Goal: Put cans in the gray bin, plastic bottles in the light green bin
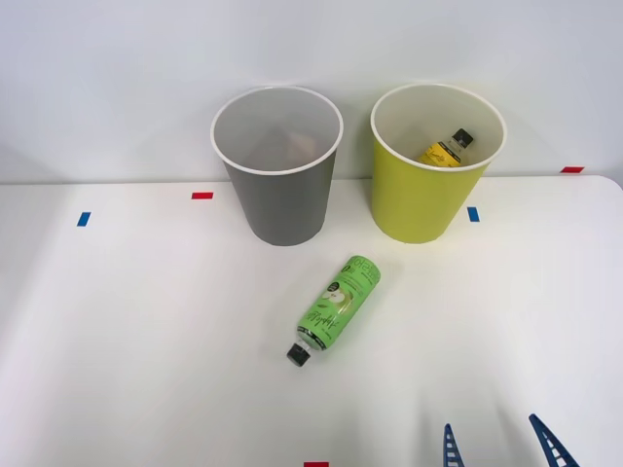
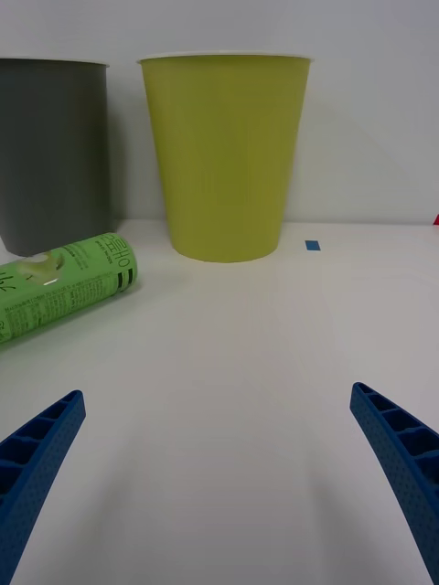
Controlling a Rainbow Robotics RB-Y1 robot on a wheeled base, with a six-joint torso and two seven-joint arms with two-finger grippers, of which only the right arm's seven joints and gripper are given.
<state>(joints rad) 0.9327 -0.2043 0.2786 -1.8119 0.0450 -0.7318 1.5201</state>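
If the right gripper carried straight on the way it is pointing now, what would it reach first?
Most likely the light green bin. The right gripper is open and aimed over bare table at its base; the green-labelled bottle lies off to one side, probably clear of that line, though depth is uncertain.

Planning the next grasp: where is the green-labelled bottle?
In the front view, the green-labelled bottle lies on the table, before the gray bin and light green bin.
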